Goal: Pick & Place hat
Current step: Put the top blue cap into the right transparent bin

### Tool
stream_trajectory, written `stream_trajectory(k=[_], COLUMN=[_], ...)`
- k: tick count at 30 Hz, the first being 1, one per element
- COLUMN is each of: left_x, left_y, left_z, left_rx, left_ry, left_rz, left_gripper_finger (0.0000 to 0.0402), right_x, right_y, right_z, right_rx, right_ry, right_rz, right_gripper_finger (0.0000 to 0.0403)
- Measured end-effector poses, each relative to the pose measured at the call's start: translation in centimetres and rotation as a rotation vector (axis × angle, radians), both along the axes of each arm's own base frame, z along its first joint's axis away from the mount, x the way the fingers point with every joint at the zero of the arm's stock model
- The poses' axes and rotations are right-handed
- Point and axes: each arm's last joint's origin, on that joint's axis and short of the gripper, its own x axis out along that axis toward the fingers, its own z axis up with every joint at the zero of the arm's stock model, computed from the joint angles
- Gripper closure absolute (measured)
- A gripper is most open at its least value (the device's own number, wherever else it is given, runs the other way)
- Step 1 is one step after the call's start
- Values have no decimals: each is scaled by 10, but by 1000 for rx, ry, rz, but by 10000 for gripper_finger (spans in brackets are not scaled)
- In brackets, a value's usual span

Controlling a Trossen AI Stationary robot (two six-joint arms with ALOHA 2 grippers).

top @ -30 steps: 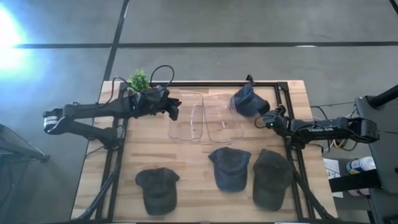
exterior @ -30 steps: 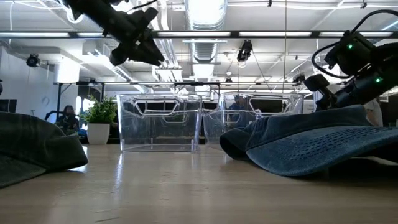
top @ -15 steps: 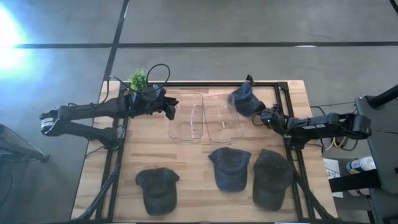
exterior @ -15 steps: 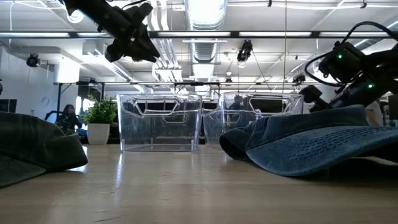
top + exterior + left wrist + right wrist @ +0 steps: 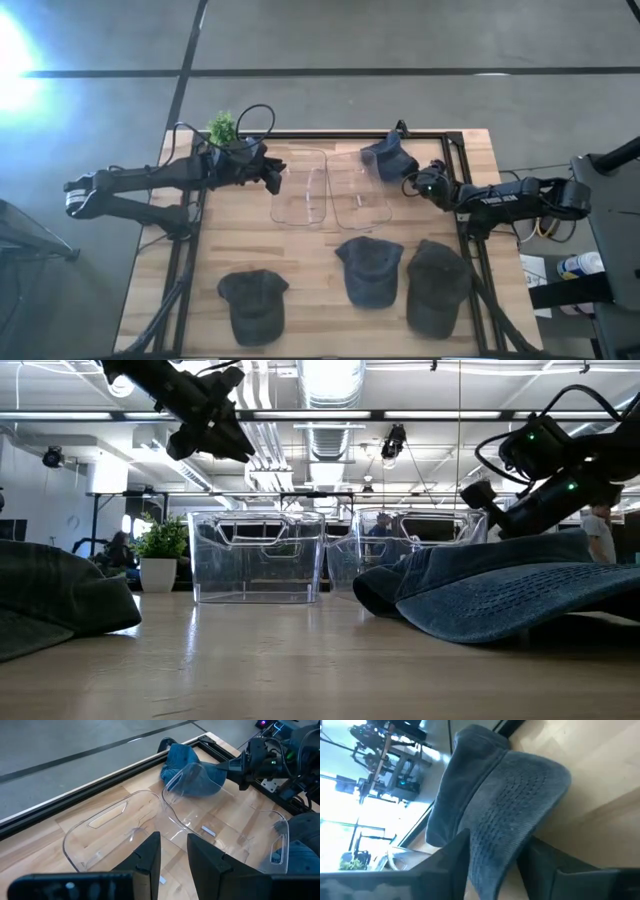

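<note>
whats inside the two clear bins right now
Both clear bins look empty: bare wood shows through them in the high and left wrist views. The blue hat between the right gripper's open fingers sits at the right bin's far corner, not inside. The floor area behind its rim is partly covered.

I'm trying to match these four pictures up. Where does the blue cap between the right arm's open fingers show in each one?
High view: blue denim cap near the table's far edge, by the right clear plastic bin.
Low view: not visible.
Left wrist view: blue denim cap beyond that bin, right gripper on it.
Right wrist view: cap fills the middle of the picture.
Shared landmark: the right clear bin.
</note>
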Motion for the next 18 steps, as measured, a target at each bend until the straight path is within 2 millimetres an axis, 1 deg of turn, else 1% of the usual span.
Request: stream_trajectory(k=[3,5,7,8,10,13,16,17,18], left_x=[0,0,0,0,0,0,0,0,0], left_y=[0,0,0,0,0,0,0,0,0], left_z=[0,0,0,0,0,0,0,0,0], left_rx=[1,1,1,0,0,1,1,1,1], left_ry=[0,1,2,3,4,4,5,5,6], left_rz=[0,0,0,0,0,-1,-1,-1,-1], left_gripper_finger=[312,312,312,312,312,312,312,312,312], right_x=[3,2,1,0,1,4,7,9,9], right_y=[-1,-2,-5,-6,-7,-9,-11,-11,-10], right_z=[-1,-5,-8,-10,-13,-12,-6,-2,1], right_rx=[13,17,21,24,29,8,-48,-70,-89], right_ry=[3,30,49,57,65,32,-2,-6,-11], right_rz=[18,-5,-28,-35,-41,-44,-39,-38,-46], right_gripper_finger=[219,207,207,213,237,297,364,378,383])
